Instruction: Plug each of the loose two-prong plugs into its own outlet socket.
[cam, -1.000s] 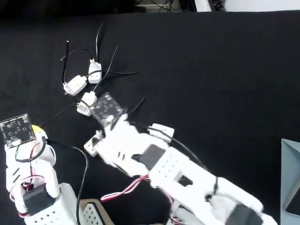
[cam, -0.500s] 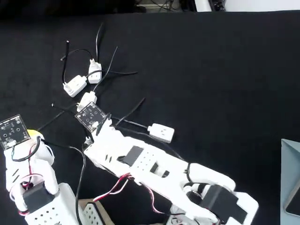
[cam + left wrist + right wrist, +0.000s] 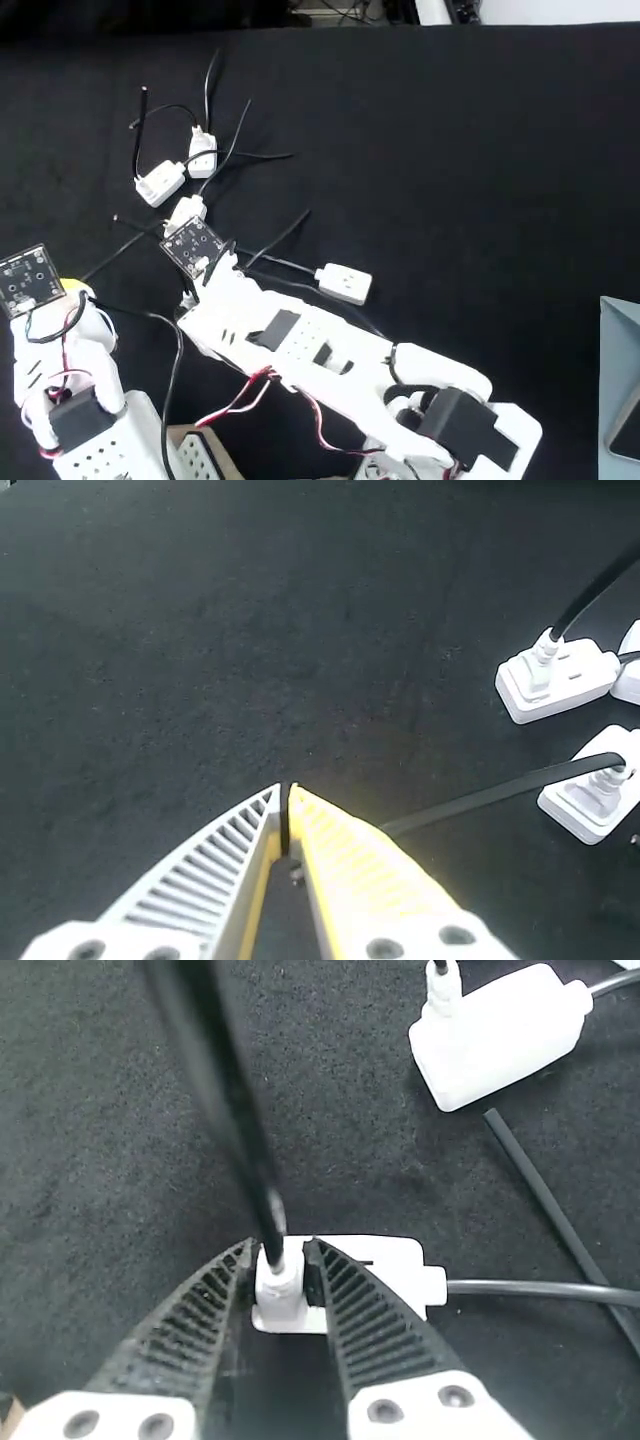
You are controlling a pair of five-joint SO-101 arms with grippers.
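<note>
Right arm (image 3: 300,345): swung left since earlier, uncovering the lone socket (image 3: 345,283).
Left gripper (image 3: 286,798): far left of the lone socket, clenched empty, parked clear.
Right gripper (image 3: 281,1252): left of the lone socket, grasping a plug (image 3: 276,1295) by its neck, likely pressing it into a second socket (image 3: 390,1257).

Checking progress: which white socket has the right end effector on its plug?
The socket at the right end effector, its plug between the fingers; the other socket lies farther off.
</note>
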